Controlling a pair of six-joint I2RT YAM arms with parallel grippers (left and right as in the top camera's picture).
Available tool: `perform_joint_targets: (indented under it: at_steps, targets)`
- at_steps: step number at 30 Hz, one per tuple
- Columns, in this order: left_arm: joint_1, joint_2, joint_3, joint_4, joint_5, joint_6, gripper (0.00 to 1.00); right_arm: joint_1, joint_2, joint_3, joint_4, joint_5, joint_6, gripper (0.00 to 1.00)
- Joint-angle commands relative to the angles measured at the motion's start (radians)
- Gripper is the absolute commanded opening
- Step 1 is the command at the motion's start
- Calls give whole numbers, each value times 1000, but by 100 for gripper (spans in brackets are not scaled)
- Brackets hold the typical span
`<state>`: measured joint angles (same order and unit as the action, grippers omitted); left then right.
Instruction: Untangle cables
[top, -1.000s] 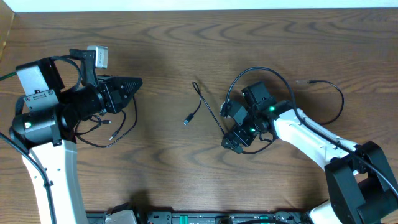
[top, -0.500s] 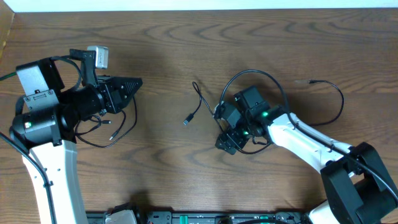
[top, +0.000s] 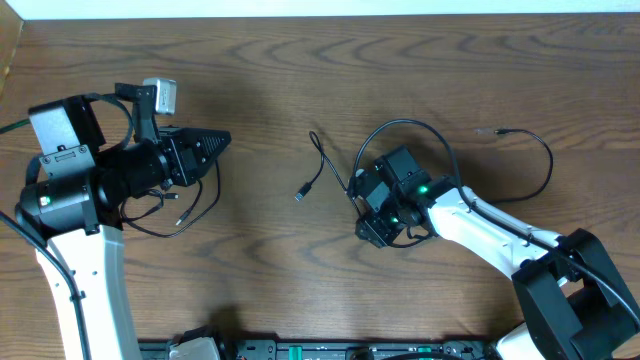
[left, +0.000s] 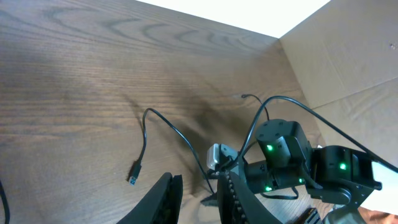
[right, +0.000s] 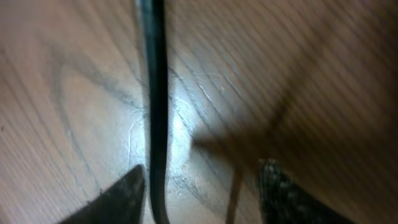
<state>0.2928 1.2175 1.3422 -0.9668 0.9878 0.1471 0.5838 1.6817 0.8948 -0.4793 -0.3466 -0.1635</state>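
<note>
Cables (top: 318, 165), two black ones; left pincer (left: 198, 180) and right pincer (right: 200, 174) both apart.

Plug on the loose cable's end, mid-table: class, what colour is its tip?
Blue tip on a black cable; the left wrist view shows it best.

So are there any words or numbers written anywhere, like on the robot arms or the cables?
None can be read in any view.
The left arm and the right arm carry no legible labels; the right arm shows only green lights.
The black cable and the wooden table bear no writing.
</note>
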Motion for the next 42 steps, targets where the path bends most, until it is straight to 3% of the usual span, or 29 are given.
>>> perform_joint_targets:
  at_steps: [1, 4, 5, 6, 13, 17, 28, 34, 42]
  targets:
    - [2, -4, -1, -8, -5, 22, 25, 4, -5, -6, -8, 27, 21, 37]
    - [2, -4, -1, -13, -5, 22, 25, 4, -5, -6, -30, 104, 59, 17]
    - [2, -4, -1, -13, -5, 21, 25, 3, -5, -6, -37, 149, 91, 4]
    - [2, -4, -1, -13, -5, 22, 25, 3, -5, -6, -43, 188, 119, 1]
    - [2, -4, -1, -12, -5, 26, 25, -15, -12, 7, -68, 282, 194, 1]
    - [2, -4, -1, -12, -5, 33, 25, -41, -28, 100, -151, 293, 220, 1]
    - [2, -4, -1, -6, -5, 37, 25, -202, -29, 668, -595, 505, 250, 1]
    - [2, -4, -1, 0, -5, 37, 25, -303, -29, 943, -667, 446, 208, 1]
    - [2, -4, -1, 3, -6, 40, 25, -409, -29, 1123, -666, 318, 106, 1]
